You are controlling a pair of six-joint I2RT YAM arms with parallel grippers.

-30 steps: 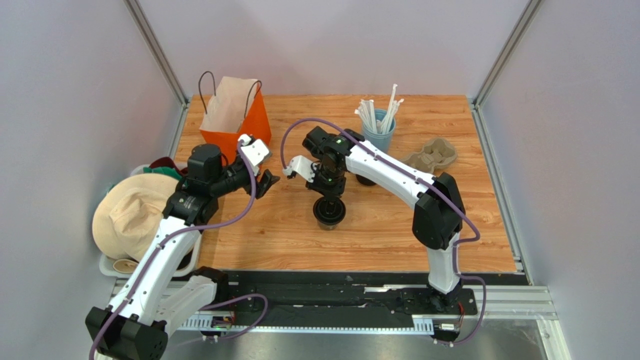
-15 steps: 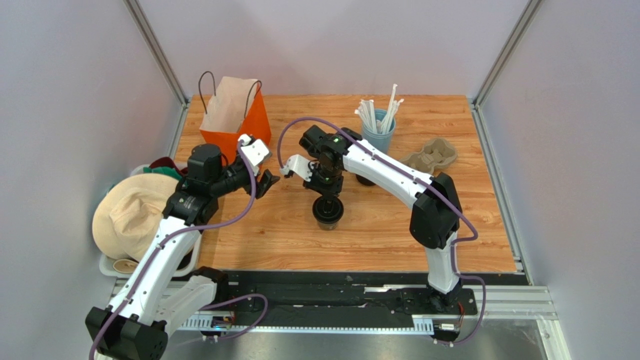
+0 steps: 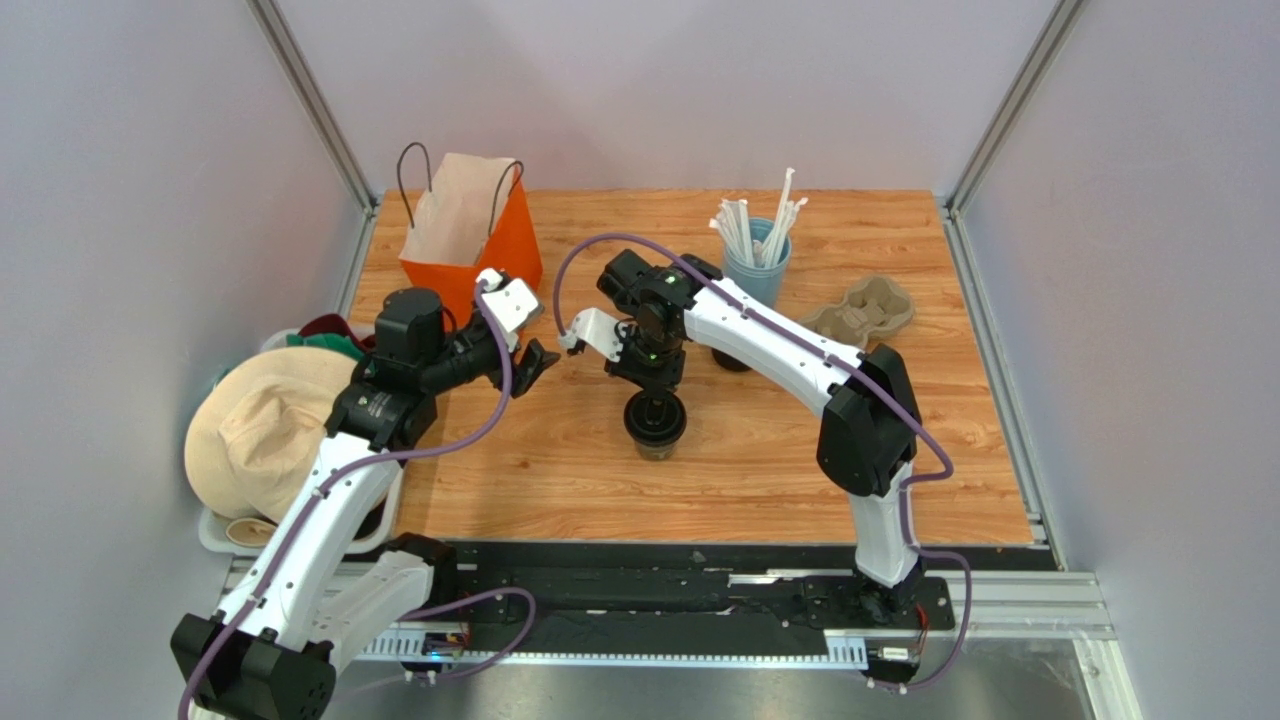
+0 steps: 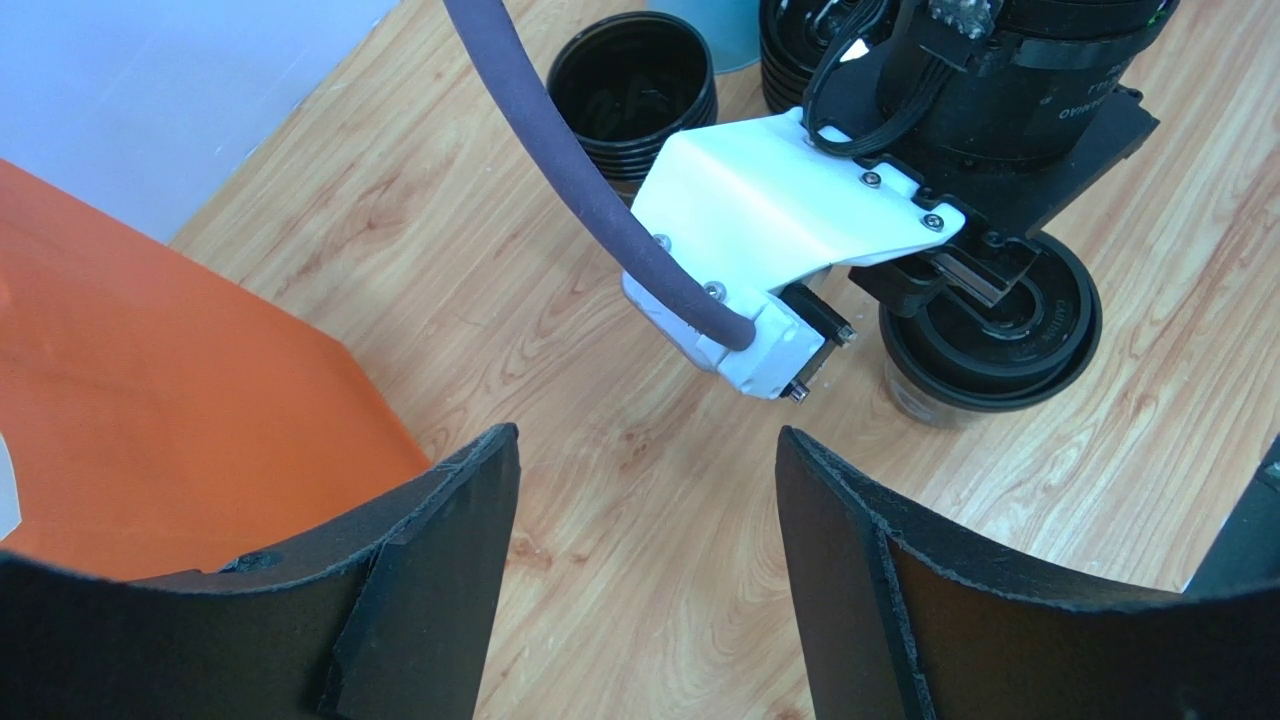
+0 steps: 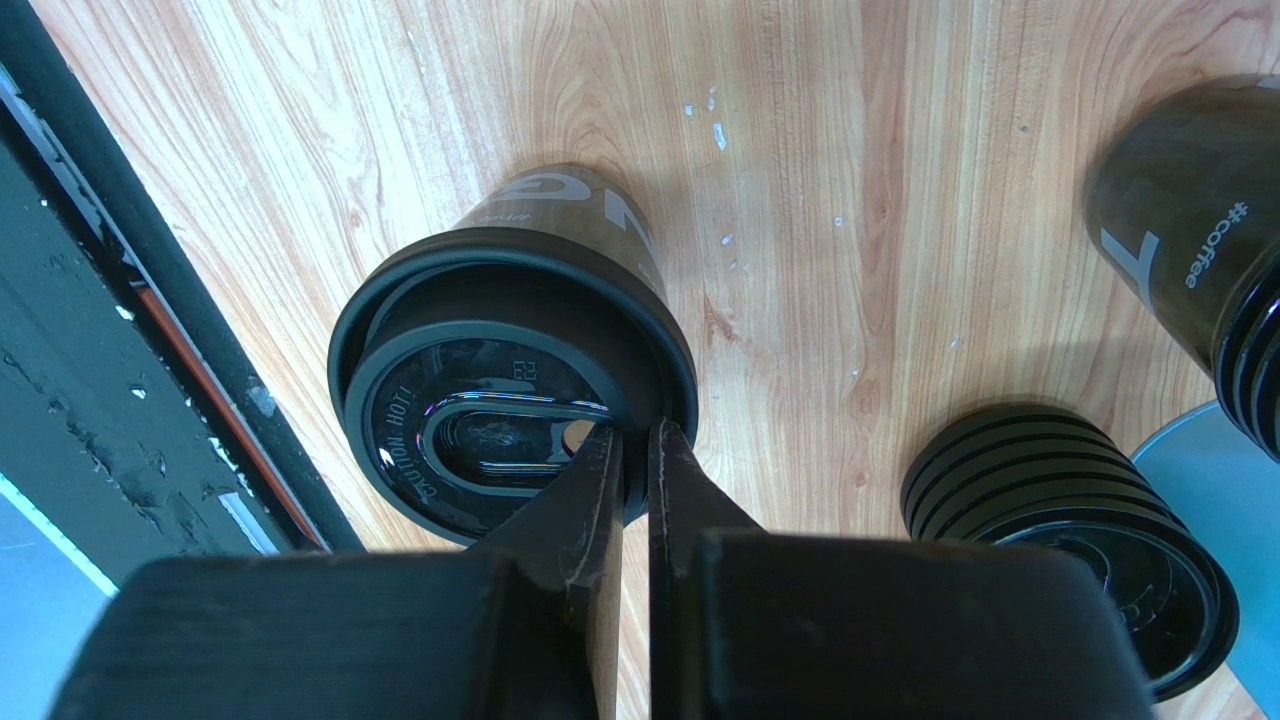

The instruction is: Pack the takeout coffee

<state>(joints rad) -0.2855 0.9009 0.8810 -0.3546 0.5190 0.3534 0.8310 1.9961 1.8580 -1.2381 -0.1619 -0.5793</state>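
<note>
The takeout coffee [image 3: 657, 426] stands upright on the wooden table in front of the arms, a dark cup [image 5: 568, 203] under a black lid [image 5: 451, 413]. Straight above it my right gripper [image 3: 657, 393] points down. In the right wrist view this gripper [image 5: 631, 446] is shut, its two fingertips pinching the lid's raised rim at the right side. My left gripper [image 3: 538, 360] hovers left of the cup, beside the orange bag. In the left wrist view it [image 4: 646, 443] is open with only bare wood between its fingers, and the cup [image 4: 1037, 338] sits ahead to the right.
An orange paper bag [image 3: 466, 248] stands open at the back left. A blue cup of white straws [image 3: 756, 255] and a cardboard cup tray [image 3: 867, 311] sit at the back right. A stack of lids [image 5: 1059, 510] and stacked dark cups [image 5: 1195, 225] lie just behind the coffee. A hat [image 3: 271, 428] fills a bin off the left edge.
The right wrist has edged slightly to the left above the cup. The left arm has not moved.
</note>
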